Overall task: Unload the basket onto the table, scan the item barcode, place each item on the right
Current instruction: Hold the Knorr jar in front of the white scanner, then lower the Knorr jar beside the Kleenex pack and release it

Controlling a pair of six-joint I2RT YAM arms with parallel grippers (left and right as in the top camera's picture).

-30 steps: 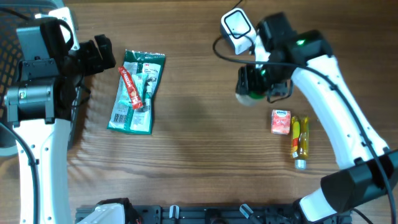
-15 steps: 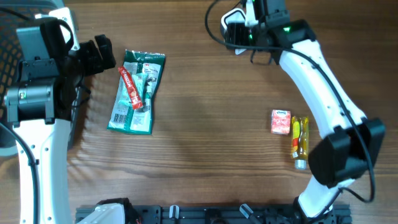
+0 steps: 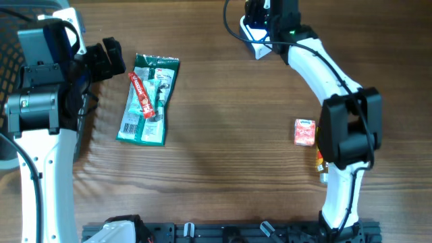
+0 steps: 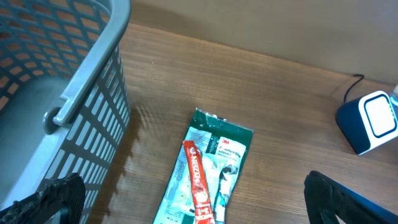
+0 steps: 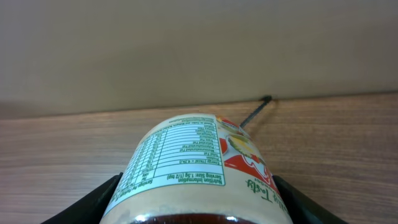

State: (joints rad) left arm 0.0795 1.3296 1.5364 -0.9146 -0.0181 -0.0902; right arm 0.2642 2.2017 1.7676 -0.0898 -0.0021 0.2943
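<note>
Right gripper point(image 5: 198, 206), clamped on the jar point(image 5: 199, 155) at frame top: roll it (nutrition panel point(image 5: 171, 155) and part of front label show) until barcode faces scanner point(image 3: 256, 42); left gripper point(image 3: 113, 58) gapes empty.

Left arm point(image 3: 47, 172): white shell is seen, joined by black housings.
Right arm point(image 3: 316, 64): white links, black joints; a green light point(image 3: 293, 32) is lit.

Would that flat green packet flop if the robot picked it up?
Probably: the green packet looks thin and crinkled, so it would likely sag from one edge. It seems light. The red stick lying on it may slide off.
</note>
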